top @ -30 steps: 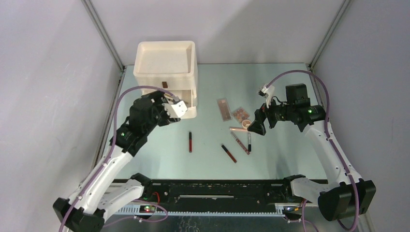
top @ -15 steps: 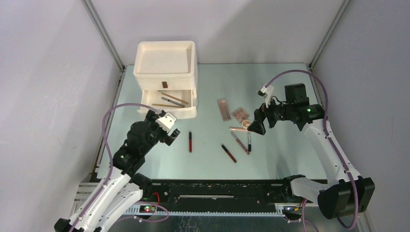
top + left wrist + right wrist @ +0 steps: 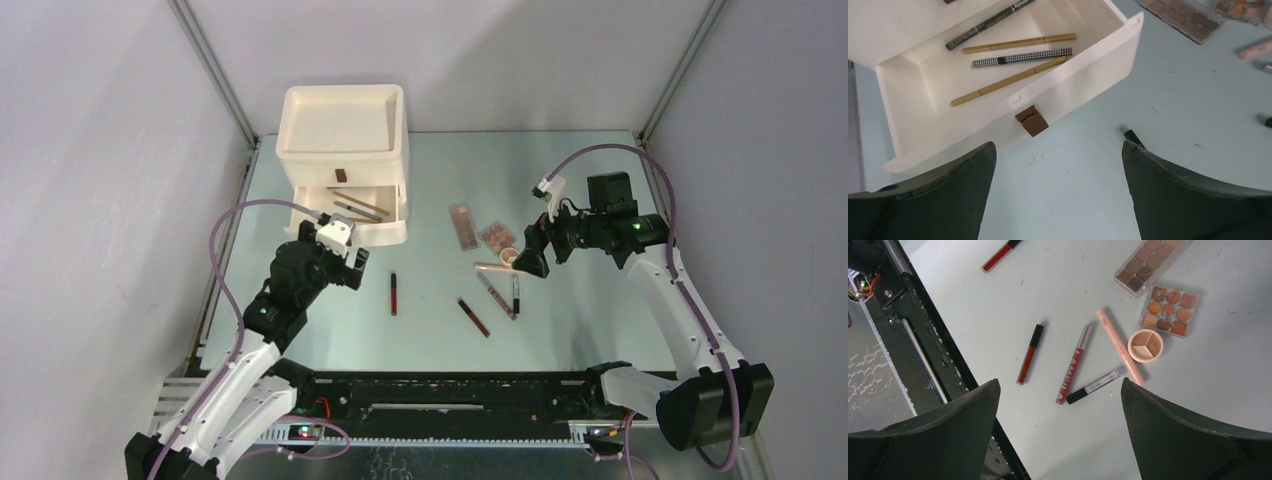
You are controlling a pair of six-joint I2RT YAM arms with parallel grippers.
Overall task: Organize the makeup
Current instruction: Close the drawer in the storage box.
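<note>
Meanwhile, nothing is held: left gripper [image 3: 1058, 150] spread wide before the open drawer [image 3: 1083, 75] w/ four pencils [image 3: 1018, 42] inside, right gripper [image 3: 1060, 385] spread wide above lip-gloss tubes [image 3: 1073, 365], palettes [image 3: 1150, 262] & a round compact [image 3: 1145, 345] loose on the table [image 3: 973, 315]. Tubes look light, stiff, slick & prob. prone to roll. Best pinched across the mid-barrel.

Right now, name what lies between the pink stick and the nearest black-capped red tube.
The silver-capped red gloss tube, seen in the right wrist view, lies between the pink stick and that red tube, touching neither.
</note>
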